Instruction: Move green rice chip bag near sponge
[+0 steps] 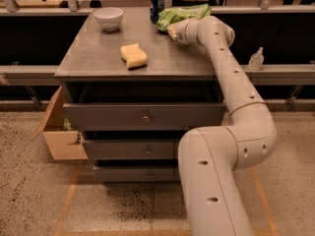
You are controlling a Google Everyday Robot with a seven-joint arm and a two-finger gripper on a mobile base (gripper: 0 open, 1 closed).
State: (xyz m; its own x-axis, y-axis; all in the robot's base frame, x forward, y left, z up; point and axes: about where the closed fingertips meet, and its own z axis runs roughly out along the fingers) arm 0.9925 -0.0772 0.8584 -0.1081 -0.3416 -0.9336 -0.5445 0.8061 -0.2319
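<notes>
The green rice chip bag lies crumpled at the back right of the grey table top, next to a blue drink can. The sponge, a pale-yellow block, lies near the middle of the table, toward its front. My gripper is at the end of the white arm, low over the table, right at the front edge of the bag. The gripper's tip is in view where it meets the bag. The bag is well behind and to the right of the sponge.
A white bowl stands at the back left of the table. The table has drawers below. An open cardboard box sits on the floor at the left. A clear bottle stands on the ledge at the right.
</notes>
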